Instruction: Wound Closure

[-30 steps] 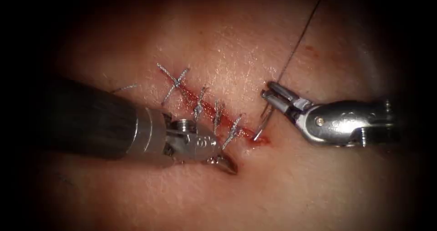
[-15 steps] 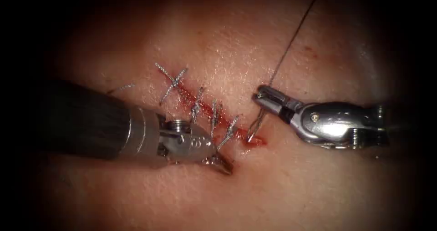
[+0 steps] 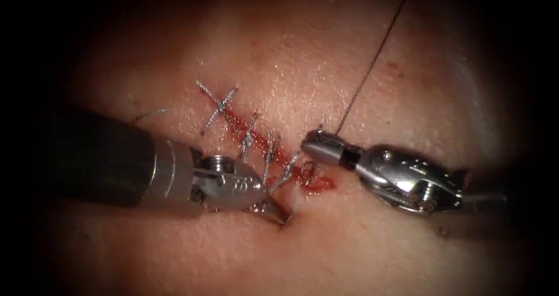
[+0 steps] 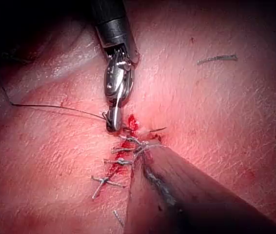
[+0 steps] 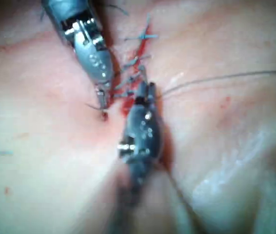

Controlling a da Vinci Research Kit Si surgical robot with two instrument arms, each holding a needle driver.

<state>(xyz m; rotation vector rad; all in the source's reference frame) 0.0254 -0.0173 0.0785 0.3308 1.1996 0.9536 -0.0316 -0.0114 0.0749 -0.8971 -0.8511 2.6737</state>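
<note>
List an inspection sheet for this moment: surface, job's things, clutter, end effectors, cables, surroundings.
Surface: tissue with a cut crossed by stitches; red fluid at the cut's lower end.
Job's things: needle in the tissue at the cut's lower end; thread runs up and to the right.
Clutter: cut end of thread left of the cut.
End effectors: right end effector shut on the needle near its thread end; left end effector presses on the tissue left of the cut, and I cannot tell whether it holds anything.
Cables: nothing seen.
Surroundings: nothing seen.
</note>
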